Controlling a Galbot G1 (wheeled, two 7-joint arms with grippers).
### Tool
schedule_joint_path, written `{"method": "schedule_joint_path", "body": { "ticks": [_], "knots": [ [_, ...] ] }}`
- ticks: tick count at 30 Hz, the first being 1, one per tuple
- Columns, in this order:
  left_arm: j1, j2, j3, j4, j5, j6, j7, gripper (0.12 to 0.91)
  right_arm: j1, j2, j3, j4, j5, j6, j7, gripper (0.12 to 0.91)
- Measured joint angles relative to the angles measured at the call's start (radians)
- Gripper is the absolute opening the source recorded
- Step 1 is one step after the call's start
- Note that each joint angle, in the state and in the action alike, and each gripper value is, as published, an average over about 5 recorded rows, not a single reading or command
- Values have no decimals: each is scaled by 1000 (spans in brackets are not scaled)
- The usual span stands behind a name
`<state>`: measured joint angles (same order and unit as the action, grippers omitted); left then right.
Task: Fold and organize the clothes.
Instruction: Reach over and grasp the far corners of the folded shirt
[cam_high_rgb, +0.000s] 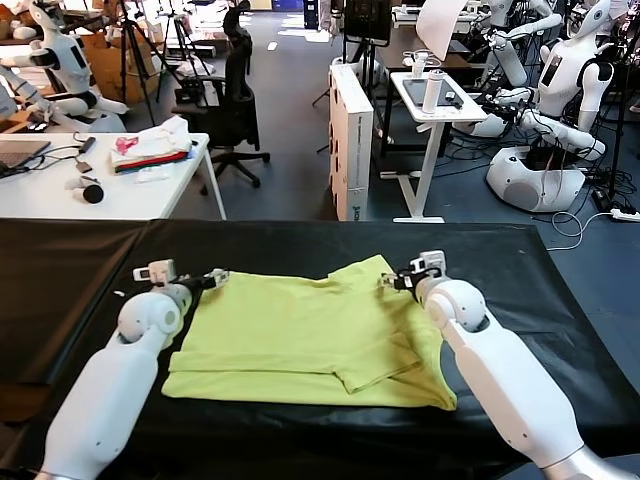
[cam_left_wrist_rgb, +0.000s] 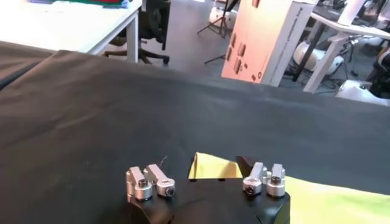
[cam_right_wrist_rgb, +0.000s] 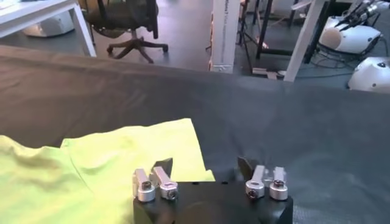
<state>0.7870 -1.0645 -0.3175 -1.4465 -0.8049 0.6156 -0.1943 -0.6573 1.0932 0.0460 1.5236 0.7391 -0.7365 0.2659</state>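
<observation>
Near edge: T-shirt (cam_high_rgb: 310, 340) long axis left-right; left gripper (cam_high_rgb: 214, 278) and right gripper (cam_high_rgb: 388, 281), jaws apart, at far corners.

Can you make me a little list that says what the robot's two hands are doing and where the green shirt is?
shirt: lime T-shirt, partly folded, lying flat on the black table
left gripper: left gripper open, at the shirt's far left corner, low over the cloth
right gripper: right gripper open, at the shirt's far right corner, low over the cloth
holding anything: no, neither gripper is closed on the shirt
behind the table: white desk with a pile of pink, white and red cloth
</observation>
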Motion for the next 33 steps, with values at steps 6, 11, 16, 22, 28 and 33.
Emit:
{"method": "schedule_joint_path", "body": {
  "ticks": [6,11,16,22,28,33],
  "knots": [
    [9,4,-4,-1,6,0,13,552,1,5,-4,-9,-3,0,-6,558],
    [14,5,-5,0,9,0,23,399,4,13,-5,-17,-3,0,-7,411],
    [15,7,-5,0,11,0,35,287,4,15,-3,-19,-1,0,-7,208],
    [16,7,-4,0,12,-1,43,210,-5,11,8,-11,0,0,-16,140],
    [28,7,-16,-17,7,-4,44,191,-33,-2,35,20,14,27,-45,139],
    [53,22,-39,-55,-9,-3,42,187,-68,-16,66,60,31,115,-70,139]
  ]
}}
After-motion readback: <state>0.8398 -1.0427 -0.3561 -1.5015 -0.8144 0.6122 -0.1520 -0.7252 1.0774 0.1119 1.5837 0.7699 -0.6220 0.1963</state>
